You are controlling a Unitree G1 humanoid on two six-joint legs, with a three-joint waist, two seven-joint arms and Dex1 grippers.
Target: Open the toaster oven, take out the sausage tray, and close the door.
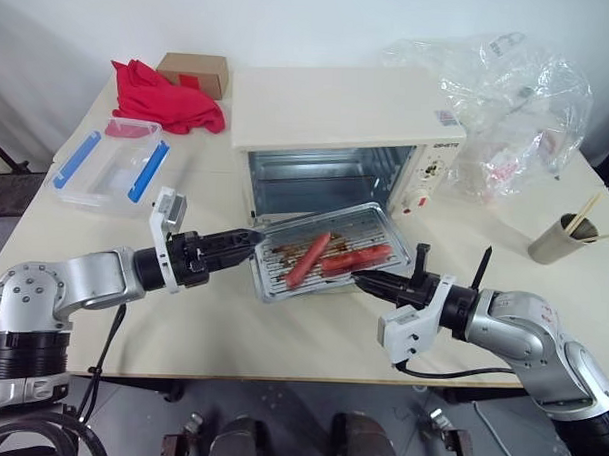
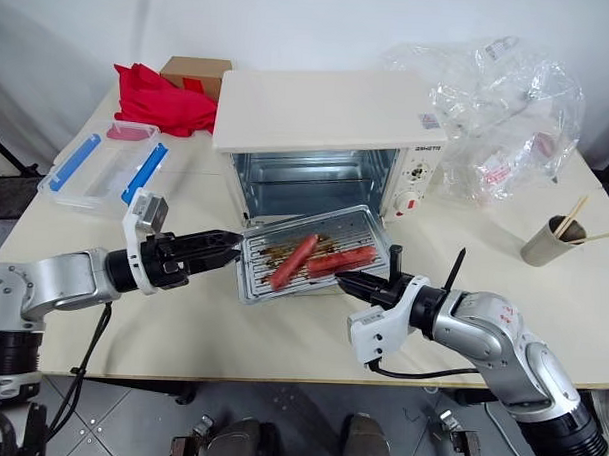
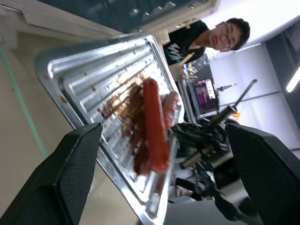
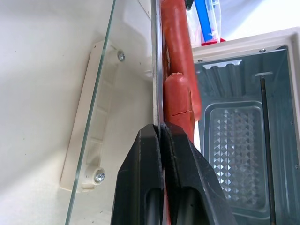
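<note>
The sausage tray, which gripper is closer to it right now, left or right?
Right. The right gripper is shut on the sausage tray, pinching its near right edge. The left gripper is open, its tips just off the tray's left edge, not gripping it.

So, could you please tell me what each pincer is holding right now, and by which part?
The right pincer is shut on the sausage tray, pinching its rim on the edge nearest the robot. The left pincer is open beside the tray, holding nothing.
</note>
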